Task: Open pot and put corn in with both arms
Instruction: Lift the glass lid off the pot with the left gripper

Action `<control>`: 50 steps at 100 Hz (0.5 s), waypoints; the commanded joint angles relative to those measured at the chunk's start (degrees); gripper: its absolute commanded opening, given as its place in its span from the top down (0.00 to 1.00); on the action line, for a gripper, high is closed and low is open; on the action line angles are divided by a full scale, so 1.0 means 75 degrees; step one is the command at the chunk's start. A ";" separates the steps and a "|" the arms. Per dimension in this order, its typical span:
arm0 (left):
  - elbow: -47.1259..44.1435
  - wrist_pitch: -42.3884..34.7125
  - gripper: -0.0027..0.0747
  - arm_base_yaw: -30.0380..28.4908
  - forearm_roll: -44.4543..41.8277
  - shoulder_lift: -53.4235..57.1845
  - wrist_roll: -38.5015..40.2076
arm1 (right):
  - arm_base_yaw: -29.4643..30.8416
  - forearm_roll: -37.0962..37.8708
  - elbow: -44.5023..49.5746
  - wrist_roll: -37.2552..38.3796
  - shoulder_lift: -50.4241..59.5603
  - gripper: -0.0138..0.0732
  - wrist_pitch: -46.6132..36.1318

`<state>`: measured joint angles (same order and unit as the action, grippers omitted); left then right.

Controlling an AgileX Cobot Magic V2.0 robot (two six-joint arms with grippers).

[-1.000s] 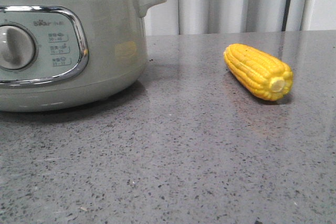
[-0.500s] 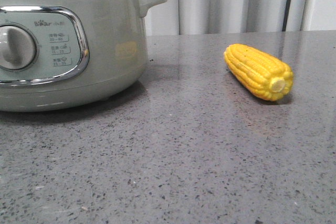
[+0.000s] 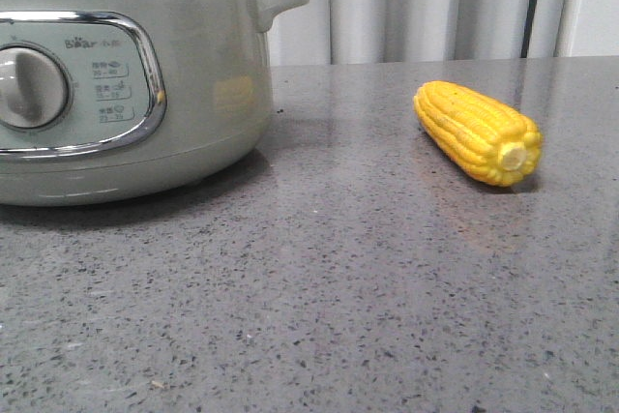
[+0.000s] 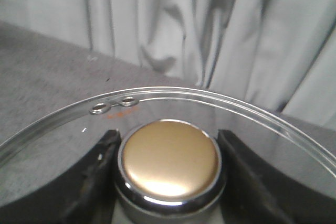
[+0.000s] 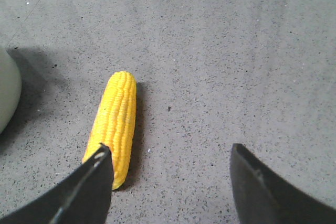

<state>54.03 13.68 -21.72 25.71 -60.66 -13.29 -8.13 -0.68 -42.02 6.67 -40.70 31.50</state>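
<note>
Grey speckled stone carries everything here: the pot (image 3: 126, 84) stands at the left of the table (image 3: 319, 287), and the corn (image 3: 476, 132) lies on its side well apart to the right, its pale stub end turned toward us.

In the front view the pot's rim shows no lid on it. The left wrist view explains why: we hold the lid (image 4: 210, 109) by its gold knob (image 4: 169, 162), our left gripper (image 4: 168, 171) closed with a dark finger pressed against each side of the knob's chrome collar. Through the glass we see table and curtain (image 4: 210, 35), not the pot, so we judge the lid is lifted clear and held aside to keep the mouth free for the corn. Gripping at the knob keeps the glass hanging level and our fingers off the rim.

Our right gripper (image 5: 170, 184) hovers over the table with its fingers (image 5: 86, 190) spread wide and nothing between them. The corn lies just beside the left-hand finger in that view, partly under its tip, not between the two. We judge the wide opening is there to straddle the cob, and the gripper must shift sideways before closing. Whether that finger touches the corn, we cannot tell.
</note>
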 commanded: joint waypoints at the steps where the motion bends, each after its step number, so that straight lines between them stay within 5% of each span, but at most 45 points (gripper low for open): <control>1: -0.0182 -0.0952 0.91 -0.0237 0.0262 0.0236 0.0048 | -0.0007 0.0090 -0.0279 -0.0113 -0.0014 0.36 -0.0512; 50: -0.2379 -0.2066 0.85 -0.0091 0.0006 0.0236 -0.0022 | -0.0040 0.0212 -0.0279 -0.0113 -0.0014 0.36 -0.0572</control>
<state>35.00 7.36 -23.50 26.25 -60.61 -13.29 -8.25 0.00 -42.02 6.67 -40.70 31.50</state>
